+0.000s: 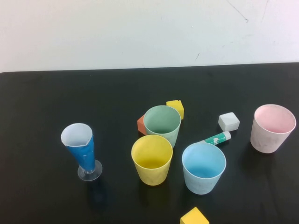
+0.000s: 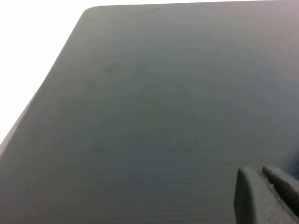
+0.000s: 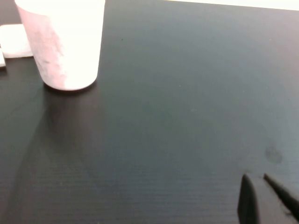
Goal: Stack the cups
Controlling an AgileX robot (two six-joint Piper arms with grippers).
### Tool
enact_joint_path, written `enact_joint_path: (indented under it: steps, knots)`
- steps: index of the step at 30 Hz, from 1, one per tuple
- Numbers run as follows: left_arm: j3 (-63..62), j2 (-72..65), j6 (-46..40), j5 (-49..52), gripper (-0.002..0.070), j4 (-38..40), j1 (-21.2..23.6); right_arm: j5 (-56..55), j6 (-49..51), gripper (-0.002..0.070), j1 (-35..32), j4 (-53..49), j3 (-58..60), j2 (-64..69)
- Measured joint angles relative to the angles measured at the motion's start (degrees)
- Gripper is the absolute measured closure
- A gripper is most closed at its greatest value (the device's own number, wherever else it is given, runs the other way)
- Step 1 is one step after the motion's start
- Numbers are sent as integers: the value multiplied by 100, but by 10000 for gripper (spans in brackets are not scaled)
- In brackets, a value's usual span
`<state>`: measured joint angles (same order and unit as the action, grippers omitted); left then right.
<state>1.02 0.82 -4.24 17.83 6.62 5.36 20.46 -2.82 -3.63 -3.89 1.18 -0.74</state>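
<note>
Green cup (image 1: 162,124) hemmed — yellow block (image 1: 175,108), orange block (image 1: 141,124); left table (image 1: 37,107) open.

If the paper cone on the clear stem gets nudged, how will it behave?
The paper cone looks top-heavy on its small clear base, so it would probably tip. It likely weighs little. Left gripper and right gripper show only in their wrist views, over bare table.

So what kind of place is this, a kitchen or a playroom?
Probably a robot test bench: a plain black table against a bare white wall, set with pastel cups and foam blocks. Neither gripper shows from above.
</note>
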Motion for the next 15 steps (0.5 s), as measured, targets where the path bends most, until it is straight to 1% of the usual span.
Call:
enact_joint_path:
  steps: [15]
  knots:
    - [0,0,11,0,677,0,0,0,0,679,0,-75,0,0]
